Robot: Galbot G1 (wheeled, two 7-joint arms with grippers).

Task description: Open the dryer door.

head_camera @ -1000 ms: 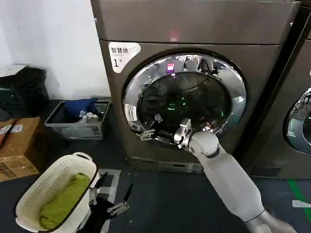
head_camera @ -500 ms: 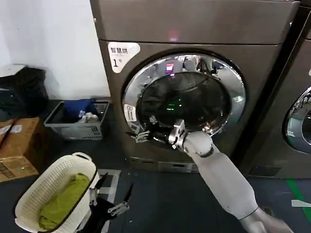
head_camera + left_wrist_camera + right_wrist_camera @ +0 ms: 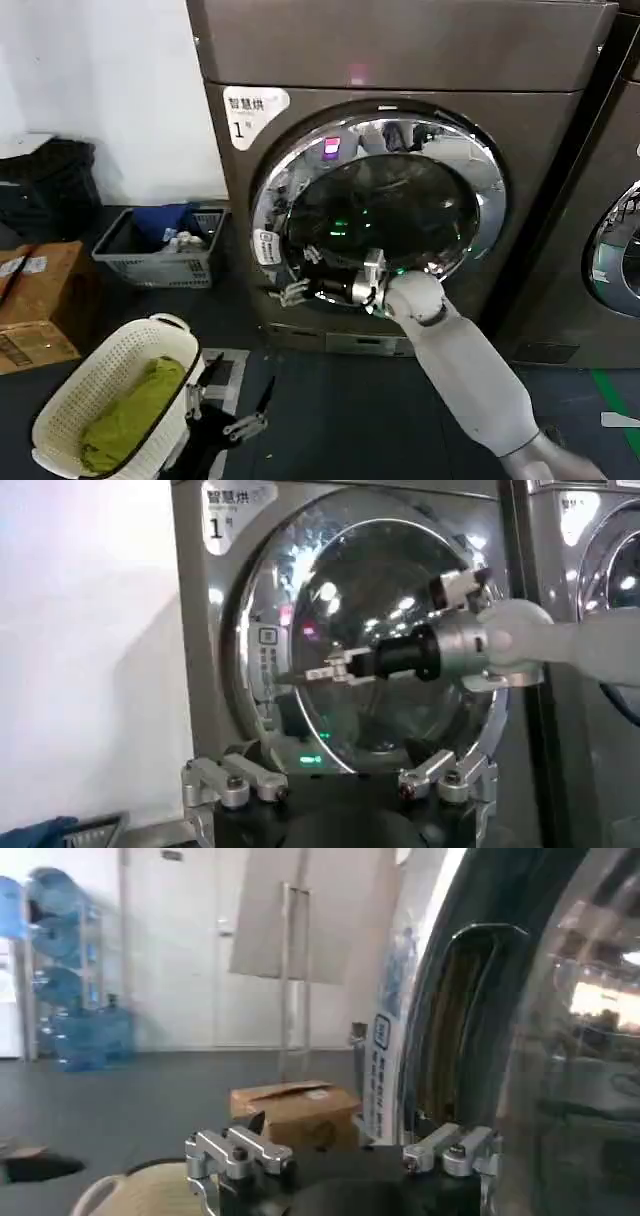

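The dryer (image 3: 400, 50) is brown-grey with a white "1" label. Its dryer door (image 3: 385, 215), chrome-rimmed with dark glass, stands slightly ajar, its left edge swung out from the front. My right gripper (image 3: 290, 293) is open, with its fingertips at the door's lower left rim. In the left wrist view that gripper (image 3: 310, 675) reaches across the glass (image 3: 400, 580) to the rim's left edge. The right wrist view has the door (image 3: 570, 1048) close beside the spread jaws of the right gripper (image 3: 340, 1153). My left gripper (image 3: 235, 400) hangs open low in front of the dryer.
A white basket (image 3: 110, 410) holding green cloth stands beside the left gripper. A grey crate (image 3: 160, 245) and a cardboard box (image 3: 40, 300) sit on the floor at the left. The neighbouring machine (image 3: 610, 250) stands at the right.
The door's left edge has swung outward a little. My right gripper slid left along the lower rim. The left arm has stayed put.
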